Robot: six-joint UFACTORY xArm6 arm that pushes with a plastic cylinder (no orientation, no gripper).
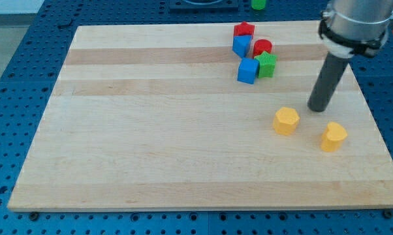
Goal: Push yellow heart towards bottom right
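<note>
Camera view: no hand on arm, only rod, so nothing held. My tip (319, 108) rests on table (151, 143), just above and between two yellow blocks. Yellow heart (333, 136) sits near view's right edge, below-right of tip. Yellow hexagon (286, 121) lies left of it, apart.

Risk: heart already close to table edge, hard push may knock it off. Off-centre push may spin it sideways.

Far cluster at view's top: red star (244, 29), blue block (241, 45), red round block (262, 47), green star (266, 64), blue cube (247, 70). None block path.
</note>
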